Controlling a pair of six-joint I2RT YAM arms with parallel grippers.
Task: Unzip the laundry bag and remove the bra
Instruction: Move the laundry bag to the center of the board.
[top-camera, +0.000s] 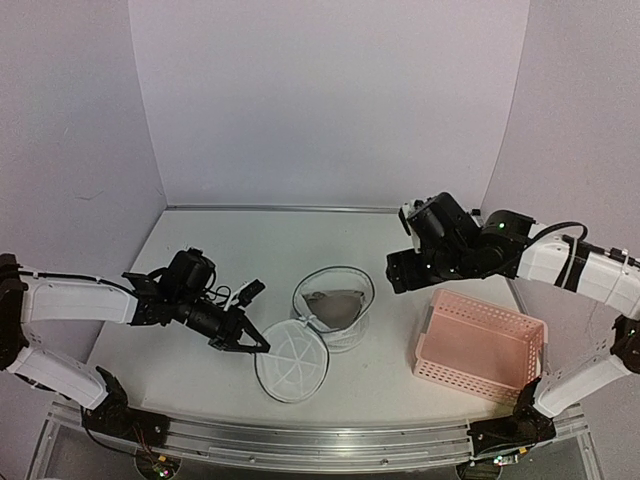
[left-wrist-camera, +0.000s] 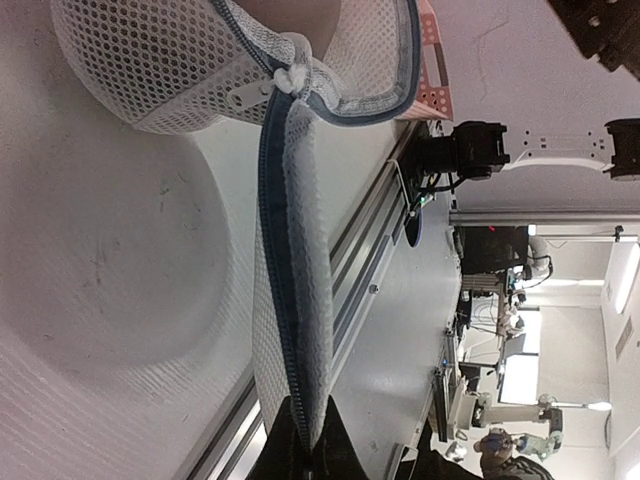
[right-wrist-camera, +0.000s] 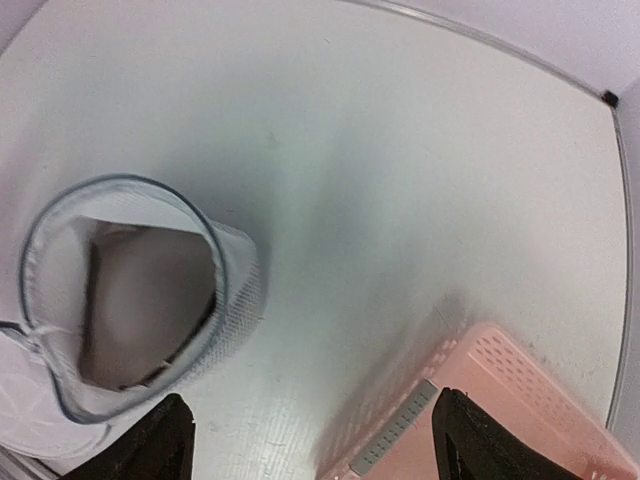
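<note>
At laundry bag lid (top-camera: 291, 362), left gripper (top-camera: 258, 346) clamped.

white mesh cloth laundry bag (top-camera: 333, 305), perforated pink plastic basket (top-camera: 480, 345), matt table (top-camera: 240, 250)

Round mesh laundry bag (top-camera: 345, 328) was translucent white, honeycomb-netted; zipper rim grey-blue. Bra (right-wrist-camera: 150, 300) showed pale orange-brown. Rectangular perforated plastic basket (top-camera: 470, 382) was pink.

one round white mesh laundry bag (top-camera: 347, 334) (lid flopped open), one brownish bra (top-camera: 336, 302) inside it, one pink perforated plastic basket (top-camera: 436, 371), two white-and-black robot arms (top-camera: 75, 300) (top-camera: 565, 262).
</note>
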